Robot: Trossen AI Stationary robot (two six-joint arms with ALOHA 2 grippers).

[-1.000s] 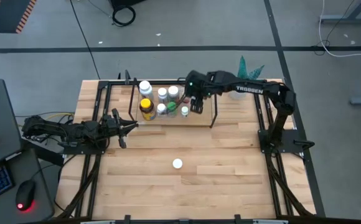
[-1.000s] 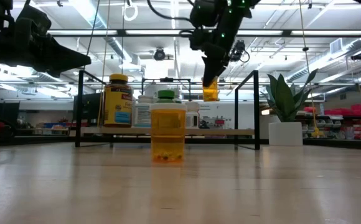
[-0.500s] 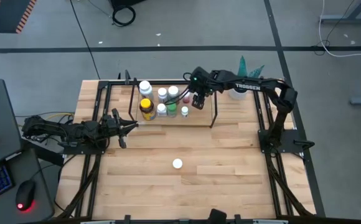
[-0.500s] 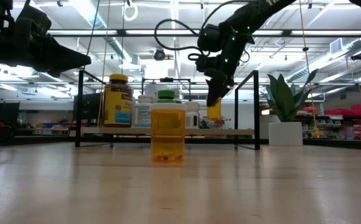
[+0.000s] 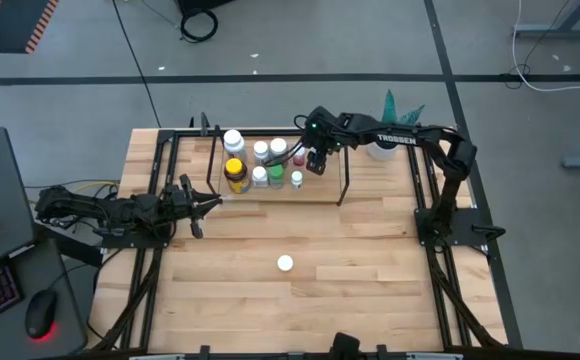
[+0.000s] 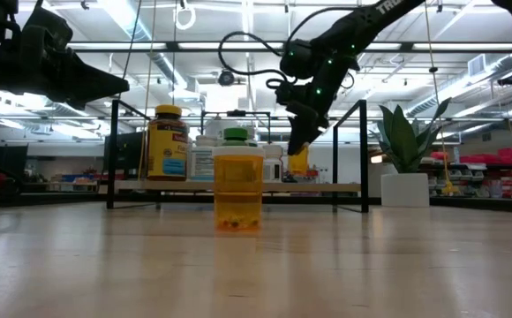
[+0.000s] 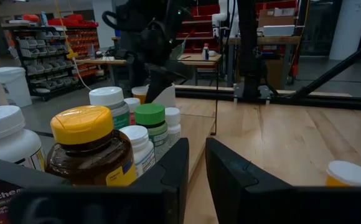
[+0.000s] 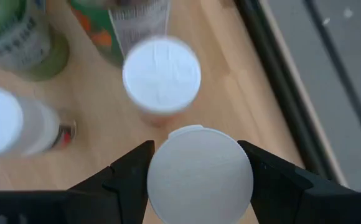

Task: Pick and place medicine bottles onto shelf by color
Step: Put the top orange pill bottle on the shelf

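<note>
The right gripper (image 5: 317, 166) has dropped lower since a second ago, carrying its white-capped orange bottle (image 6: 298, 161) down to just above the shelf (image 5: 315, 194) at upper centre, jaws clamped on the cap (image 8: 199, 176). The left gripper (image 5: 208, 205) stays at mid-left over the counter (image 5: 370, 270), jaws slightly open and empty. One bottle (image 5: 285, 263) stands alone at lower centre.

Crowded shelf (image 5: 270, 192) (left side); open tabletop (image 5: 370, 270) probably.
</note>
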